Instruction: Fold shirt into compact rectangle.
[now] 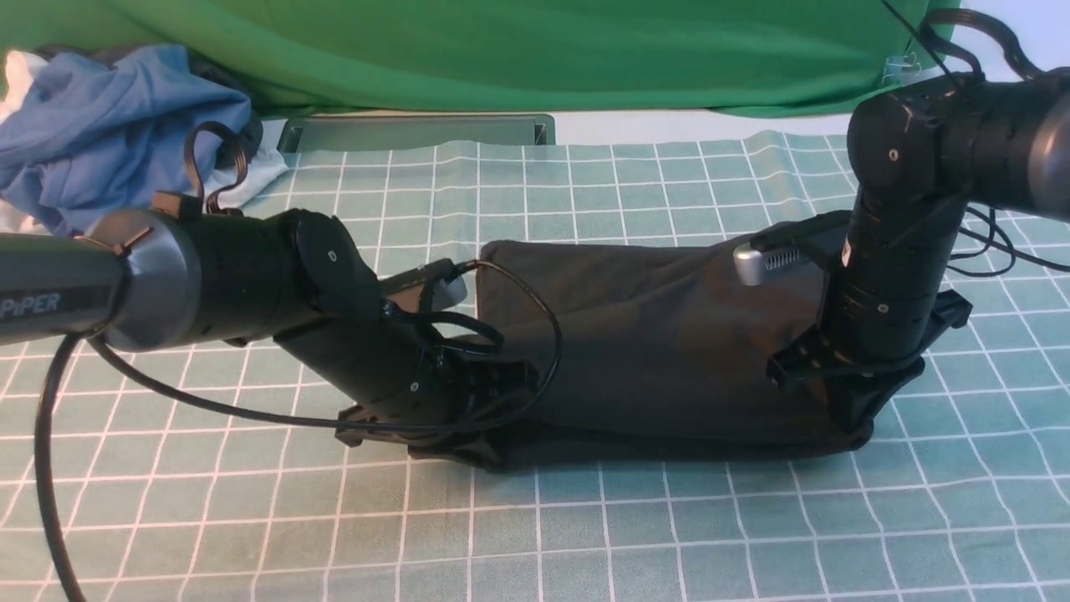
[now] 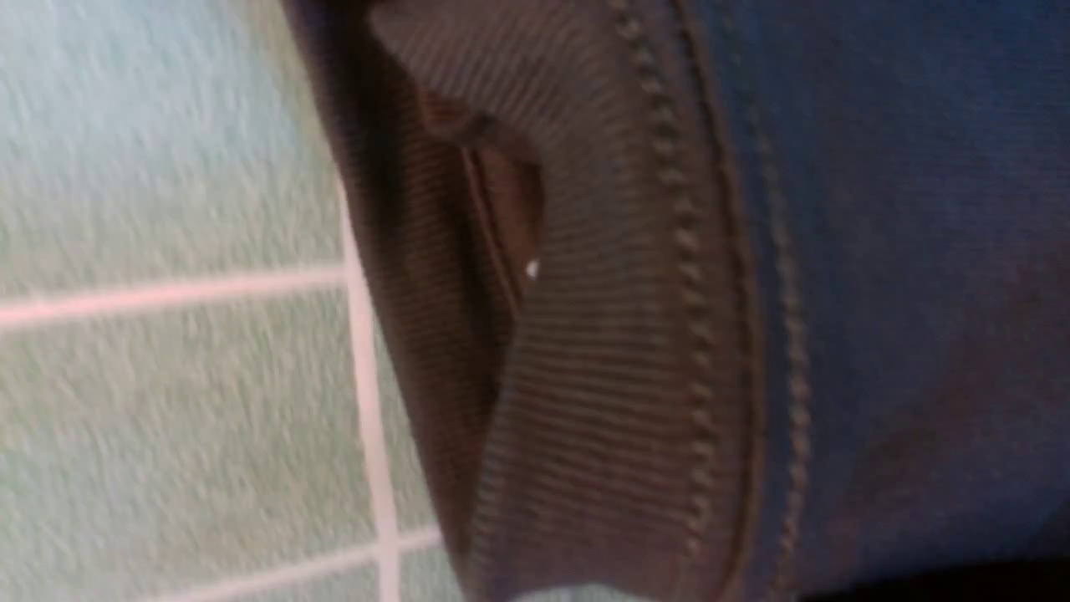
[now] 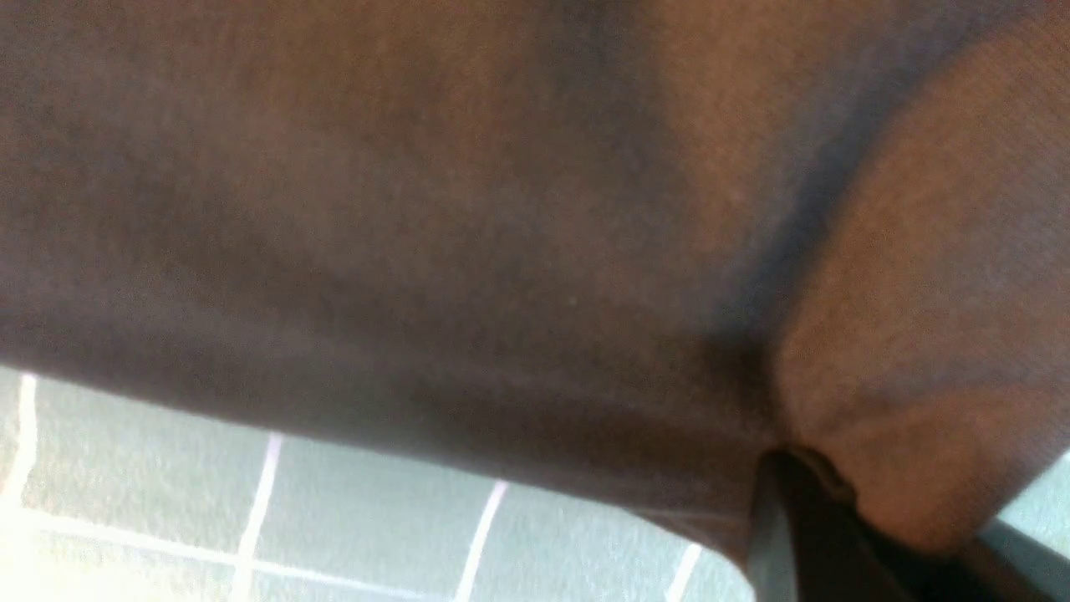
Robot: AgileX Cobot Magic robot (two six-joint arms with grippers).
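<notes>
The black shirt (image 1: 660, 334), soft, light and limp, lies half-folded on the tabletop (image 1: 585, 535), both arms' jaws clamped on its near-edge corners, the likeliest holds for folding.

one black shirt (image 1: 660, 334), two robot arms, one checked cloth (image 1: 635, 535), one blue garment (image 1: 109, 125).

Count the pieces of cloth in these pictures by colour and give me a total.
Black: 2, the shirt and a dark garment in the pile
Blue: 1, the crumpled garment
White: 1, the garment under it
Green: 1, the backdrop cloth
Teal checked: 1, the table cover
Total: 6
</notes>
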